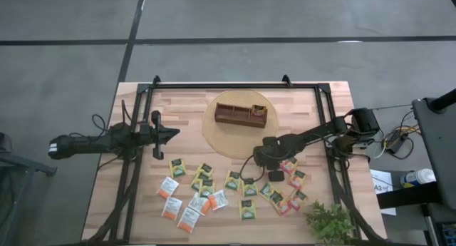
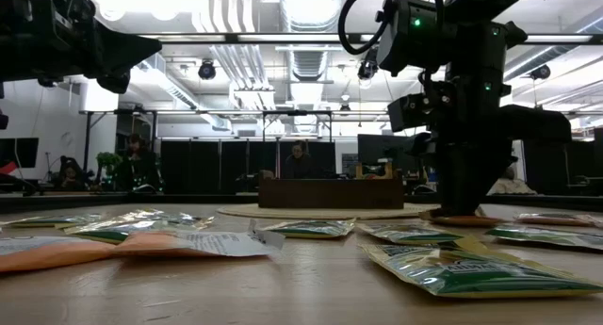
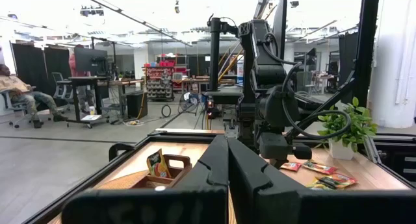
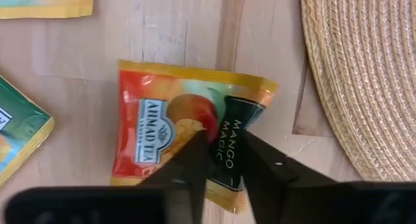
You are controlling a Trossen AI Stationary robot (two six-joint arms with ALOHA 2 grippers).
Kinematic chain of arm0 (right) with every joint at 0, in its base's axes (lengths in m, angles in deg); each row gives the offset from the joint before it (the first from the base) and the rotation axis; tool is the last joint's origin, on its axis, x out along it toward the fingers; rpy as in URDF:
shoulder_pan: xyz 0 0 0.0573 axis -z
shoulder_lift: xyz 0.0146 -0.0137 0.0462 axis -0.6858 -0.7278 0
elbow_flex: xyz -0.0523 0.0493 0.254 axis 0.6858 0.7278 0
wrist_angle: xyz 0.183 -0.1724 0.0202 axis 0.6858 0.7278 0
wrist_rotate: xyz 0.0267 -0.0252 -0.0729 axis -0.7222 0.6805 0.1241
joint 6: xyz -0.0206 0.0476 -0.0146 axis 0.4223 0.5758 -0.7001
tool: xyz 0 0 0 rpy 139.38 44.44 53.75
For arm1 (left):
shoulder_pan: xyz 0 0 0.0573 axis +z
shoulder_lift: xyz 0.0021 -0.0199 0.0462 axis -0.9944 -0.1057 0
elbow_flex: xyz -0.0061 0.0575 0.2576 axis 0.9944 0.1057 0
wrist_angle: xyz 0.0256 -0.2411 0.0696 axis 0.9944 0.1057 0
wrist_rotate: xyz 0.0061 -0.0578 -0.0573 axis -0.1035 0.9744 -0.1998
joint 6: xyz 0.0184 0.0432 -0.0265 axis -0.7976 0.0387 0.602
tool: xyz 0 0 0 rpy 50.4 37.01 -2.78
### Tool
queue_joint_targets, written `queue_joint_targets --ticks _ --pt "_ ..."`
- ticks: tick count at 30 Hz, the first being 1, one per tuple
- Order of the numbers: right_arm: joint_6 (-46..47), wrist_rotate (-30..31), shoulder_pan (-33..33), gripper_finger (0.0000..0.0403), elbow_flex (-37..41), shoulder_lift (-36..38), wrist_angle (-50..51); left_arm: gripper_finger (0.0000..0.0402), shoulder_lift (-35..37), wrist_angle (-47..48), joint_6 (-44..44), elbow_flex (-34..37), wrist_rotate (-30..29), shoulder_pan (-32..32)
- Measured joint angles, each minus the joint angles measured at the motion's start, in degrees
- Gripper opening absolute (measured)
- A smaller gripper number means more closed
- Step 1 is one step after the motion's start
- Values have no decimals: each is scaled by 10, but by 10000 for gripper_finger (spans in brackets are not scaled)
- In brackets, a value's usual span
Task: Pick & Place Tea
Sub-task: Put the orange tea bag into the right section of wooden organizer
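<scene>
An orange-red tea packet (image 4: 169, 130) with a dark panel lies flat on the wooden table, just beside the woven round mat (image 4: 364, 74). My right gripper (image 4: 224, 146) points down onto it, its fingers drawn close together on the packet's middle; the low view shows the same gripper (image 2: 462, 204) standing on the packet (image 2: 468, 219). Several more tea packets (image 1: 206, 189) lie spread over the near half of the table. My left gripper (image 1: 171, 134) waits shut and level over the table's left side, touching nothing. My right gripper comes from above, pointing almost straight down, and has the packet's middle between its two fingers (image 4: 195, 156). They close on either side of the dark panel (image 4: 229, 130). The packet lies flat on the table. The fingertips hide how much paper is caught.
The brown wooden tray (image 1: 241, 115) stands on the mat (image 1: 214, 135) at the table's far middle, with one packet (image 3: 156, 164) in it. A small green plant (image 1: 329, 221) sits at the near right corner. Black frame rails run along the table's edges.
</scene>
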Motion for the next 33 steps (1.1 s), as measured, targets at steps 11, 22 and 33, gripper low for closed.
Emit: queue_joint_targets --ticks 11,22,33 --pt "9 49 0 11 -25 -3 56 0 0 0 0 0 0 0" --pt "-34 292 33 9 -183 -1 158 0 0 0 0 0 0 0" --pt "-106 417 133 8 -202 -1 140 0 0 0 0 0 0 0"
